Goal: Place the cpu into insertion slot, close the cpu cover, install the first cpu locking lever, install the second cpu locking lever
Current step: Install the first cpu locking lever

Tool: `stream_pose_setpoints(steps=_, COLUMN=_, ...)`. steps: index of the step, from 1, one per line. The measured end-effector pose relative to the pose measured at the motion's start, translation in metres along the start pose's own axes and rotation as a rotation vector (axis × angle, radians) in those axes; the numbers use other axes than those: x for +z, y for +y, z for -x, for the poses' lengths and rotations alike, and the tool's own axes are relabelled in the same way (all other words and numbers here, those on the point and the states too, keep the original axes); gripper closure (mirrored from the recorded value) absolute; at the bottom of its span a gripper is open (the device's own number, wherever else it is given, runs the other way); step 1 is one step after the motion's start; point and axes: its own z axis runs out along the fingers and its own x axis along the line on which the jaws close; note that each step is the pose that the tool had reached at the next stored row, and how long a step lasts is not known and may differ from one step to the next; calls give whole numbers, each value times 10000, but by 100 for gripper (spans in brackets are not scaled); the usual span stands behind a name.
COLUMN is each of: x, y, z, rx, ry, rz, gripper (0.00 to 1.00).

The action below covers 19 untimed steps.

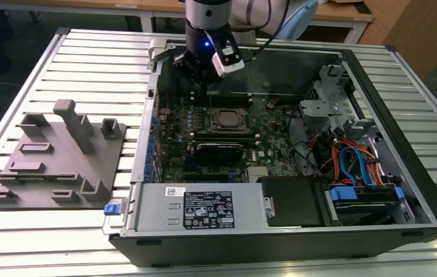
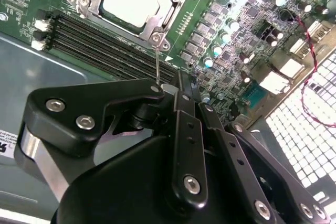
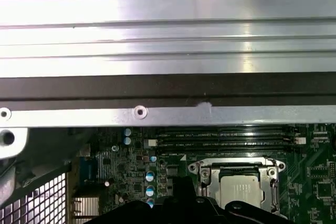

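Slatted metal counter (image 1: 87, 52) is carrying an open computer case (image 1: 426, 190), and in the exterior view we are seeing the gripper (image 1: 203, 75) hanging low over the motherboard, just beside the insertion slot (image 1: 211, 129), where the cpu (image 1: 227, 120) is lying flat. In the second wrist view the cpu cover (image 2: 160, 24) is lying closed around the chip's pale top, and the fingers (image 2: 147, 92) are looking pressed together on the free end of a thin locking lever (image 2: 157, 61). We are judging that wire to be stiff, springy and slick, best pinched near its tip, while the chip is light and fragile. In the first wrist view the framed chip is sitting just below the case wall (image 3: 157, 114).
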Motion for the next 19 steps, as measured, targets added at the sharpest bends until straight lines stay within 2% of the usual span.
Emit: stream_pose_setpoints(steps=19, x=0, y=18, z=165, rx=4, ry=0, rz=-6, gripper=89)
